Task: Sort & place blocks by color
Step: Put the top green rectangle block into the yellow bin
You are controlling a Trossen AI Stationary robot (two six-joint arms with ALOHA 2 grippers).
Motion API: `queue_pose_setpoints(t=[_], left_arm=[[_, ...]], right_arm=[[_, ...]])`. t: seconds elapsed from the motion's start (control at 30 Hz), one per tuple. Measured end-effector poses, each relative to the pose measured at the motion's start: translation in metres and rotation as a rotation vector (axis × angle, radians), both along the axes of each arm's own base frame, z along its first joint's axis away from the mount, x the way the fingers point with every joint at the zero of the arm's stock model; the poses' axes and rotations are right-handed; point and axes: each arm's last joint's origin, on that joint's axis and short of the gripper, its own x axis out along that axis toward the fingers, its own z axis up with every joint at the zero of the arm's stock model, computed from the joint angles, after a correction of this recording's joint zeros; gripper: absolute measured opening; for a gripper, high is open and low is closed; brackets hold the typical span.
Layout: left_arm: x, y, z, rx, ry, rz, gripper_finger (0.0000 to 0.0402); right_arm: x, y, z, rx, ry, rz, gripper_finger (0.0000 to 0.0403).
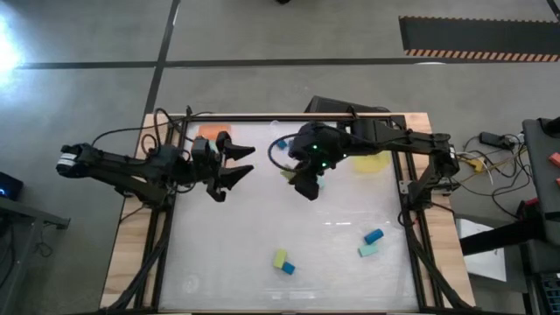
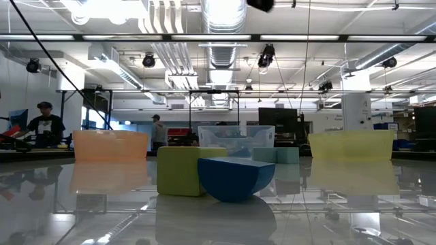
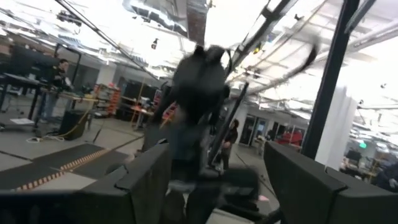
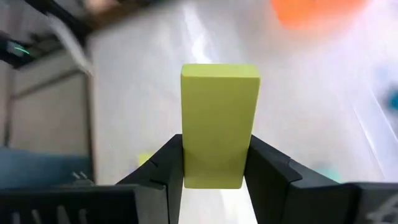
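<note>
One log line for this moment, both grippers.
left gripper: open, empty, by orange tray | right gripper: shut on yellow-green rectangular block, mid-table

The left gripper (image 1: pixel 238 163) gapes wide at nine o'clock; the right gripper (image 4: pixel 213 163), near centre, is clamped tight.

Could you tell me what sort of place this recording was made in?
Probably a large industrial lab or workshop. The low view shows exposed ceiling ducts, hanging lights, and people at workstations beyond the table; the high view shows a bare concrete floor with hazard-striped matting.
</note>
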Motion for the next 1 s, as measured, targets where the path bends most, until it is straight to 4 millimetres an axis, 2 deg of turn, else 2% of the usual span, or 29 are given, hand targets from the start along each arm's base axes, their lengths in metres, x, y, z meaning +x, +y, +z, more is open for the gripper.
queue_pose_setpoints(t=[0.33, 0.47, 0.73, 1.0], left_arm=[[-0.003, 0.001, 0.002, -0.009, -0.012, 0.019, 0.0240], [-0.003, 0.001, 0.000, -0.016, -0.005, 0.036, 0.0240], [-0.003, 0.002, 0.000, -0.014, -0.005, 0.046, 0.0240], [-0.002, 0.002, -0.002, -0.017, 0.008, 0.060, 0.0240]], right_arm=[[-0.028, -0.048, -0.052, 0.025, 0.406, -0.230, 0.0120], [-0.039, -0.070, -0.071, 0.033, 0.475, -0.307, 0.0120], [-0.076, -0.123, -0.100, 0.098, 0.579, -0.496, 0.0120], [-0.119, -0.168, -0.113, 0.164, 0.618, -0.670, 0.0120]])
